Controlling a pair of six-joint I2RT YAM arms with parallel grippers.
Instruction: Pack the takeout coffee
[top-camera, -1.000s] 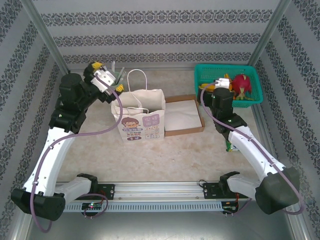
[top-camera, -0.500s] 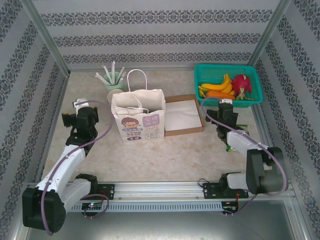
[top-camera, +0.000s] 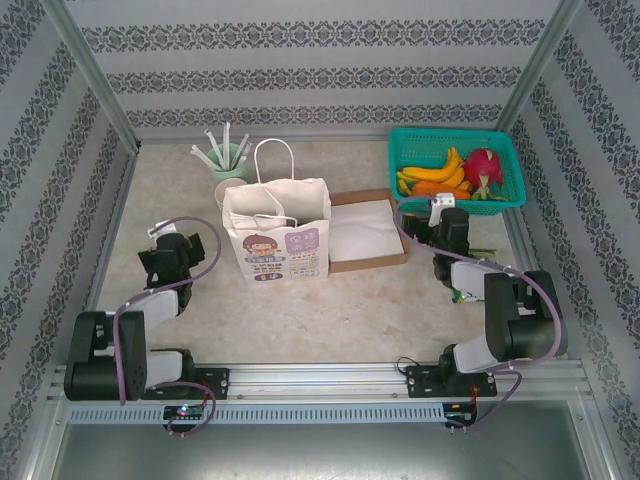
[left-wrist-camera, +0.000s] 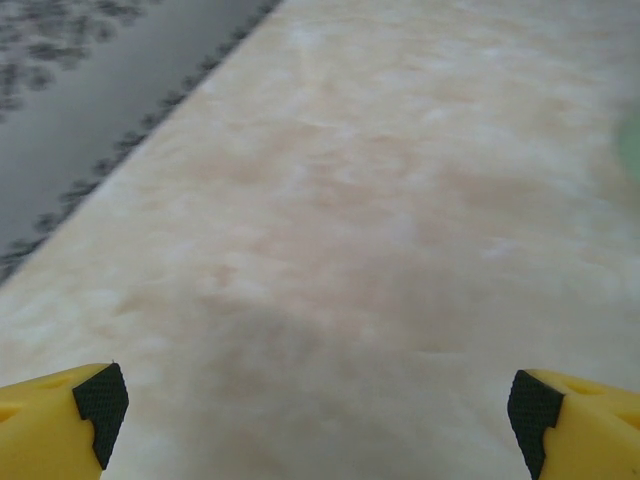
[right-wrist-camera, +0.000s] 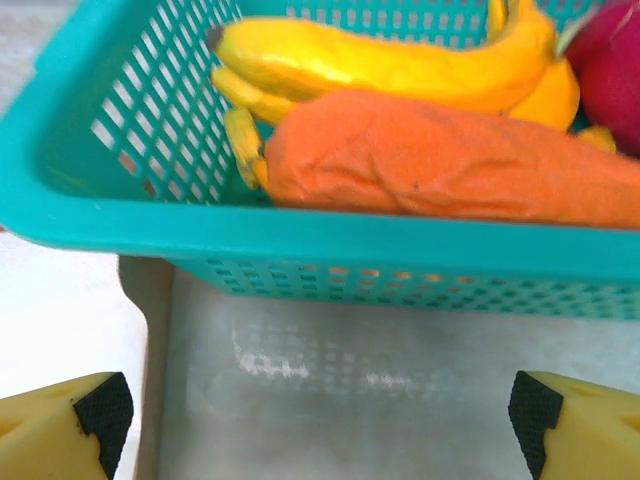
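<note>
The takeout coffee is hidden from me. A white paper bag (top-camera: 277, 232) with a cartoon print and loop handles stands upright at mid-table. My left gripper (top-camera: 172, 243) rests low at the bag's left, well apart from it. It is open over bare tabletop, its yellow fingertips (left-wrist-camera: 70, 415) spread wide with nothing between them. My right gripper (top-camera: 443, 211) sits just in front of the teal basket (top-camera: 455, 140). It too is open and empty, the basket wall (right-wrist-camera: 330, 245) close ahead of it.
The basket holds bananas (right-wrist-camera: 370, 60), an orange carrot (right-wrist-camera: 450, 165) and a pink dragon fruit (top-camera: 485, 170). A shallow cardboard tray (top-camera: 366, 231) lies right of the bag. A mint-green holder with white straws (top-camera: 227, 157) stands behind the bag. A small green packet (top-camera: 461, 293) lies under the right arm.
Both arms have drawn back and folded down toward the near edge. The left gripper left the straw holder; the right one came down in front of the basket.
</note>
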